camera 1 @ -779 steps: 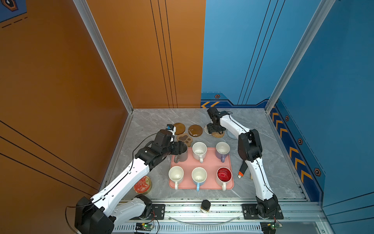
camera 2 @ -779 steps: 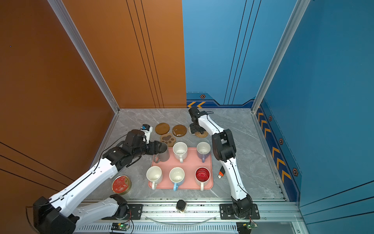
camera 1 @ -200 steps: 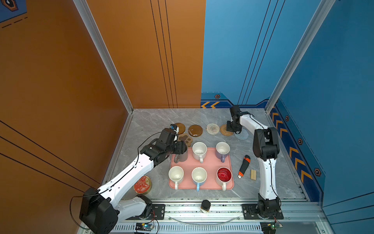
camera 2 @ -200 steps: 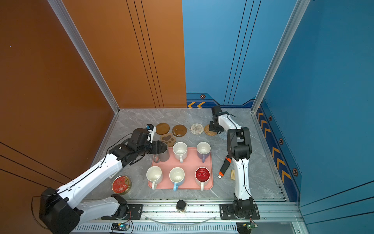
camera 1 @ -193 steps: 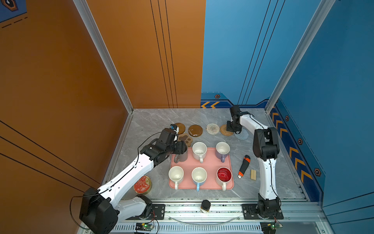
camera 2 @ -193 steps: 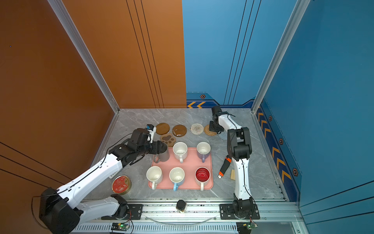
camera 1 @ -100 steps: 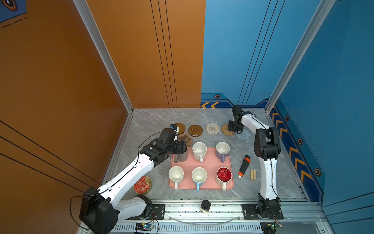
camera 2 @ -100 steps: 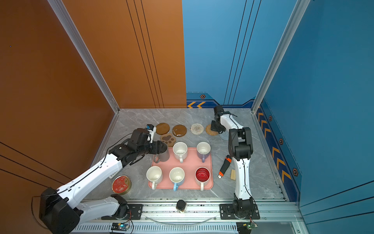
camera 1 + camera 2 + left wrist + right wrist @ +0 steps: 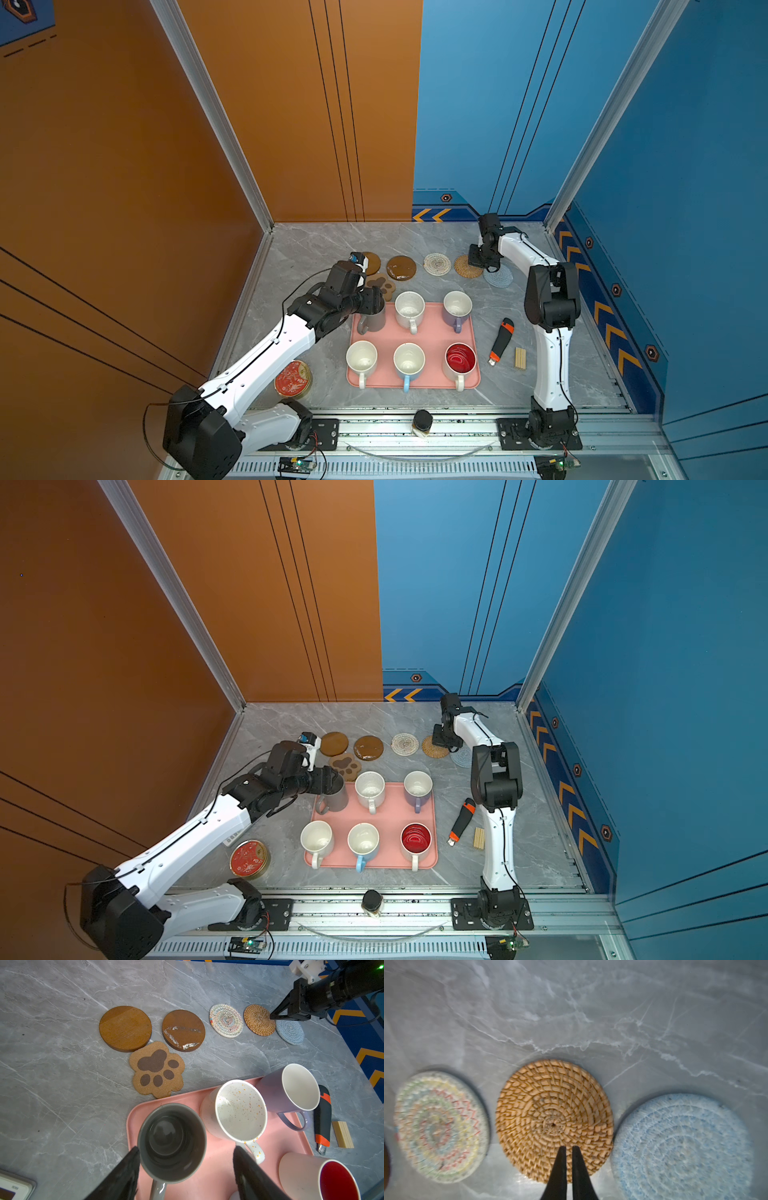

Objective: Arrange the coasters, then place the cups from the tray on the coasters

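Six coasters lie behind the pink tray (image 9: 432,332): two brown discs (image 9: 370,262) (image 9: 401,267), a paw (image 9: 384,286), white woven (image 9: 436,264), rattan (image 9: 465,266) and grey-blue (image 9: 498,275). All six cups stand on the tray: grey (image 9: 172,1142), speckled (image 9: 409,309), lavender (image 9: 456,307), white (image 9: 361,359), light blue (image 9: 409,360) and red-lined (image 9: 460,359). My left gripper (image 9: 186,1148) is open, its fingers either side of the grey cup's rim. My right gripper (image 9: 568,1147) is shut, with its tips over the rattan coaster's edge and nothing held.
A red-topped tin (image 9: 292,379) sits left of the tray. An orange-black knife (image 9: 500,340) and a small wooden block (image 9: 520,358) lie to the tray's right. A dark jar (image 9: 422,420) stands on the front rail. Walls close in the back and sides.
Over four seconds the white woven, rattan and grey-blue coasters have been spread into a row at the right. The right gripper followed them rightward. The left arm has stayed still in the last second.
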You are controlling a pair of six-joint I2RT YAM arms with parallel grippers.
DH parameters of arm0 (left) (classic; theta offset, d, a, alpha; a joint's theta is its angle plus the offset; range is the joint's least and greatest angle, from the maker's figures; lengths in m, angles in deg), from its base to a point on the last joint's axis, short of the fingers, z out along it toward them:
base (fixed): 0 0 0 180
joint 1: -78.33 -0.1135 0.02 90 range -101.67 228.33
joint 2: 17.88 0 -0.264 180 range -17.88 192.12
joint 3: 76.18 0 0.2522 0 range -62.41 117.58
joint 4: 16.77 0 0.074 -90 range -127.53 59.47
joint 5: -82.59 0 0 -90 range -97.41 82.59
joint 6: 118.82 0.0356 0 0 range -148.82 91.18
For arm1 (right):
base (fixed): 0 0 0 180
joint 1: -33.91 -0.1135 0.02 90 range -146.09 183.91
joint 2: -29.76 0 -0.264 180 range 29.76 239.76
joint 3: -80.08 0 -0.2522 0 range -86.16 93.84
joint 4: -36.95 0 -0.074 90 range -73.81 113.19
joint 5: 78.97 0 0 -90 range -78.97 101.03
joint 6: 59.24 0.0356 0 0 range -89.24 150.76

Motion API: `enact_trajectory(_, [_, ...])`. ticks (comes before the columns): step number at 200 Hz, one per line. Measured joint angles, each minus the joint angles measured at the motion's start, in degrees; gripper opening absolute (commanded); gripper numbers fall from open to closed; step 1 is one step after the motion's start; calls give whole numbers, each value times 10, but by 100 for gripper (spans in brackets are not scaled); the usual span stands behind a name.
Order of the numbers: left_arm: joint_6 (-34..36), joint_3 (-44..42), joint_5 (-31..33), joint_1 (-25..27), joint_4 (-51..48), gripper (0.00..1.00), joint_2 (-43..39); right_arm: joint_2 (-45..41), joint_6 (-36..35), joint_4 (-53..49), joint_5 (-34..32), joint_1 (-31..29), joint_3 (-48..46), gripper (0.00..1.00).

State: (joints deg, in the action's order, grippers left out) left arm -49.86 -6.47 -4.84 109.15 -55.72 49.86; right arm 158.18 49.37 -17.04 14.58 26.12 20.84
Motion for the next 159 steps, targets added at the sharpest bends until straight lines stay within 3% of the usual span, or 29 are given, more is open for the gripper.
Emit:
enact_trajectory(71, [0, 0, 1, 8, 0, 69, 0, -44, 20, 42, 25, -62, 7, 12])
enact_trajectory(112, [0, -1, 5, 11, 0, 69, -21, 14, 36, 54, 30, -107, 51, 5])
enact_trajectory(159, [0, -20, 16, 11, 0, 69, -68, 72, 57, 56, 40, -116, 73, 0])
